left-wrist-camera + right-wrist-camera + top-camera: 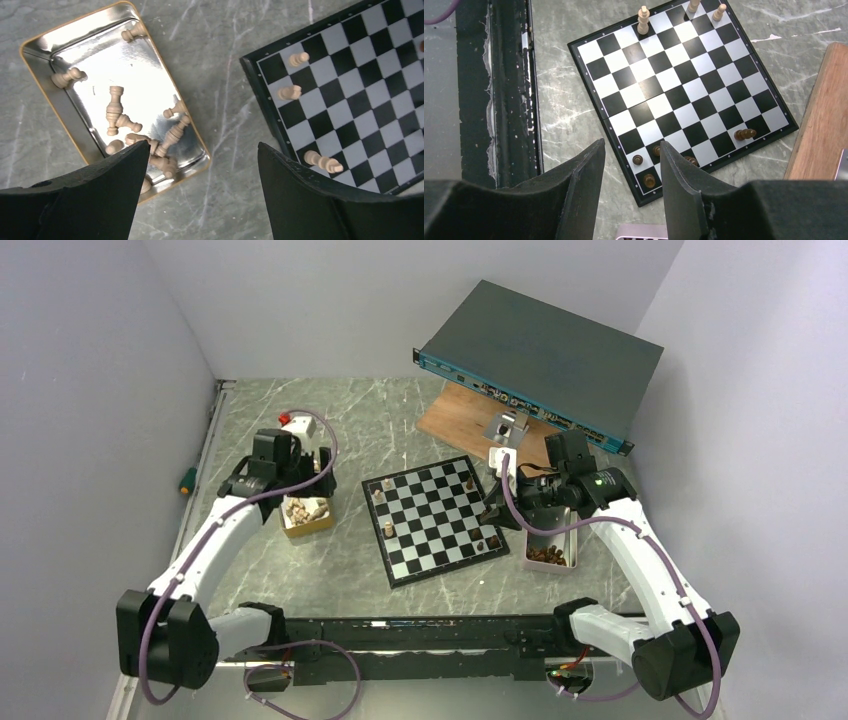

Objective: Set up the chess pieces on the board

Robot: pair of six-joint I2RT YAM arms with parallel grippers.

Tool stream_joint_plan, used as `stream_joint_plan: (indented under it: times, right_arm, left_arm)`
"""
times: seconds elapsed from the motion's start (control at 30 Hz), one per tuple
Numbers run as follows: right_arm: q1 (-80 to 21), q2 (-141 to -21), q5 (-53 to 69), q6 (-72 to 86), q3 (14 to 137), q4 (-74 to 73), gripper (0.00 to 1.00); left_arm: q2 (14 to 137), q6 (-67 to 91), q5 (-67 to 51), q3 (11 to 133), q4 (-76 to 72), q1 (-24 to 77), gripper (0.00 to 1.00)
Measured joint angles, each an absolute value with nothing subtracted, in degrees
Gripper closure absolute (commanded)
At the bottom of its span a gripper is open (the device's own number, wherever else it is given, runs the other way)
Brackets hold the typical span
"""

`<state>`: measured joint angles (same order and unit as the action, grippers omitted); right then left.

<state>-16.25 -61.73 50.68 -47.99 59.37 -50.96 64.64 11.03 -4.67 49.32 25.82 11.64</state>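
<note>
The board (435, 520) lies mid-table. Three light pieces (299, 59) are on its left side; all stand upright. Several dark pieces (638, 159) stand at its near right corner, and one dark piece (744, 134) lies further along the right edge. More light pieces (116, 107) lie in a metal tin (100, 55). Dark pieces fill a pink tray (573, 550). My left gripper (202, 144) is open and empty above the bare table between tin and board. My right gripper (632, 142) is open and empty above the board's near right corner.
A brown wooden plank (460, 415) lies beyond the board, with a dark rack-mount box (540, 360) propped on it. A green-handled tool (187, 480) lies at the left wall. The black base rail (499, 90) runs along the near edge. The pink tray's rim (639, 231) sits under the right gripper.
</note>
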Motion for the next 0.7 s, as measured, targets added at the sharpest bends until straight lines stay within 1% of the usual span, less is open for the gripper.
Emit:
stream_joint_plan:
  times: [0.17, 0.47, 0.53, 0.7]
  right_arm:
    - [-16.25, -61.73, 50.68, -48.01, 59.29, -50.96, 0.53]
    - [-16.6, -61.76, 50.65, -48.05, 59.05, -50.94, 0.53]
    - [-16.71, -61.76, 50.65, -48.05, 59.02, -50.92, 0.53]
    - [-17.04, -61.76, 50.63, -48.34, 58.74, -50.92, 0.53]
  left_arm:
    - [70.41, 8.54, -5.04, 52.27, 27.09, 8.19, 0.31]
    - [83.35, 2.35, -3.79, 59.68, 30.09, 2.46, 0.48]
    - [87.85, 0.43, -2.7, 62.96, 31.14, 2.17, 0.51]
    - [95.83, -2.44, -0.03, 66.5, 32.8, 2.17, 0.55]
